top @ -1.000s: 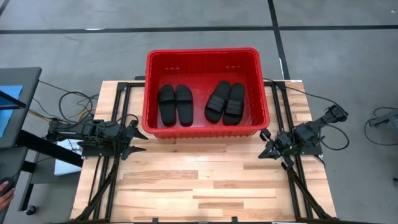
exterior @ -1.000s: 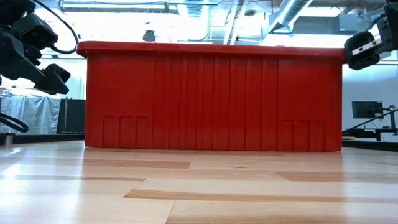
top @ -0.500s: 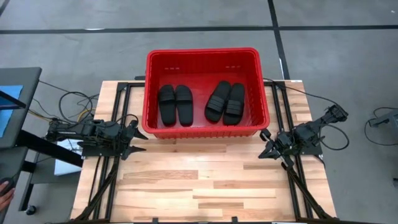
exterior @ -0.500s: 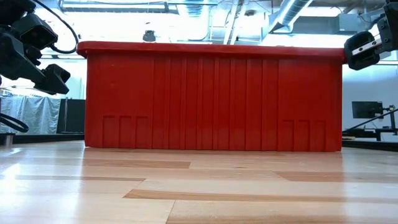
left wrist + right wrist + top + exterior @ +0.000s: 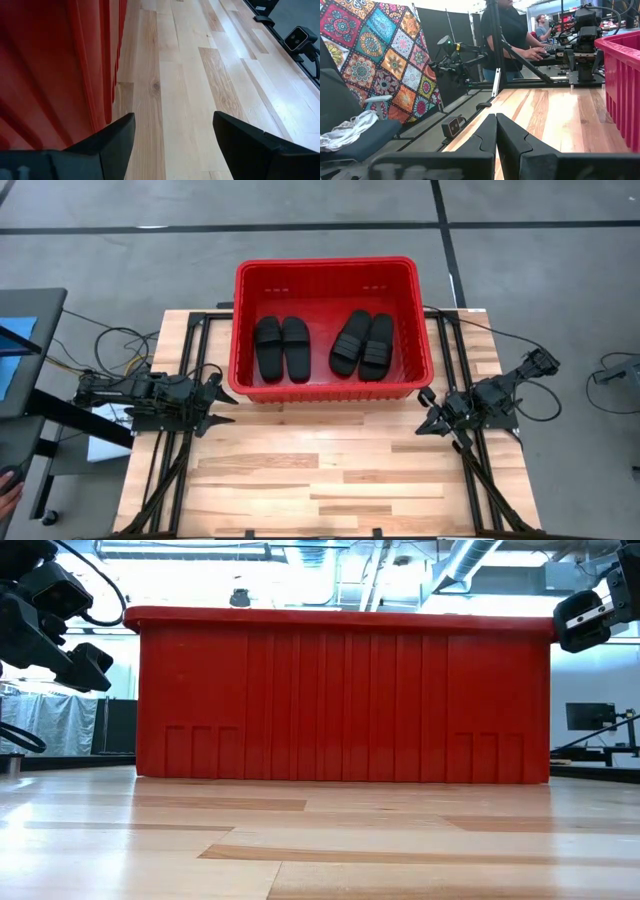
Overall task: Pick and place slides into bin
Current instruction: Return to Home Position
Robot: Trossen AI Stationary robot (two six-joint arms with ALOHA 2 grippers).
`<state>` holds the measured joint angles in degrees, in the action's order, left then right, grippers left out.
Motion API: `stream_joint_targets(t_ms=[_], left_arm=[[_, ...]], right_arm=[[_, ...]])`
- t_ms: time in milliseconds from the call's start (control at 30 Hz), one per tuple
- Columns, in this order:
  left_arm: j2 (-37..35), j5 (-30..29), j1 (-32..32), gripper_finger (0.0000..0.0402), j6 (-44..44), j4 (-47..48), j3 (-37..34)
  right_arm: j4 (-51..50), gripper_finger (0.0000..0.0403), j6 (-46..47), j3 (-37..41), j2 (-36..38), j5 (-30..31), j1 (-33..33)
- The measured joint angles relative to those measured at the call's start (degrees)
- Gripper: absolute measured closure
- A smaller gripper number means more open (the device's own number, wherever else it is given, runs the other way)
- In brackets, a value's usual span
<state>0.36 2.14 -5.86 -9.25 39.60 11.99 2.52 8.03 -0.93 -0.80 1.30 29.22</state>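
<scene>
Four slides lie flat on the floor of the one red bin (image 5: 325,268), straps up, in two pairs: one pair (image 5: 281,348) in the bin's left half, its two sandals side by side and touching, and a second pair (image 5: 362,344) in the right half, also touching and slightly slanted, with bare red floor between the pairs. The bin stands at the far middle of the wooden table (image 5: 330,470), and its ribbed front wall (image 5: 340,690) fills the low view. Two arms flank it, both outside the tub. The left gripper (image 5: 232,408) hangs over the table just off the bin's near left corner, and in its wrist view its two fingers (image 5: 112,140) stand wide apart with nothing between them (only planks and the red wall beside them). The right gripper (image 5: 428,415) hangs off the near right corner, its two fingers (image 5: 482,135) pressed together on nothing. Beyond the table, the right wrist view shows two people, one in a dark top (image 5: 507,25) at a desk and another farther back (image 5: 541,22), and one bright patchwork cloth (image 5: 375,60).
</scene>
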Motion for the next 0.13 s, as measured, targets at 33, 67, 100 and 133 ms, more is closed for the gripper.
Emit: stream_joint_targets(t_ms=[33,67,100,133], left_arm=[[0.0,0.0,0.0,0.0143,0.0,0.0,0.0],[0.0,0.0,0.0,0.0143,0.0,0.0,0.0],[0.0,0.0,0.0,0.0143,0.0,0.0,0.0],[0.0,0.0,0.0,0.0143,0.0,0.0,0.0]], right_arm=[[0.0,0.0403,0.0,0.0,0.0,0.0,0.0],[0.0,0.0403,0.0,0.0,0.0,0.0,0.0],[0.0,0.0403,0.0,0.0,0.0,0.0,0.0],[0.0,0.0403,0.0,0.0,0.0,0.0,0.0]])
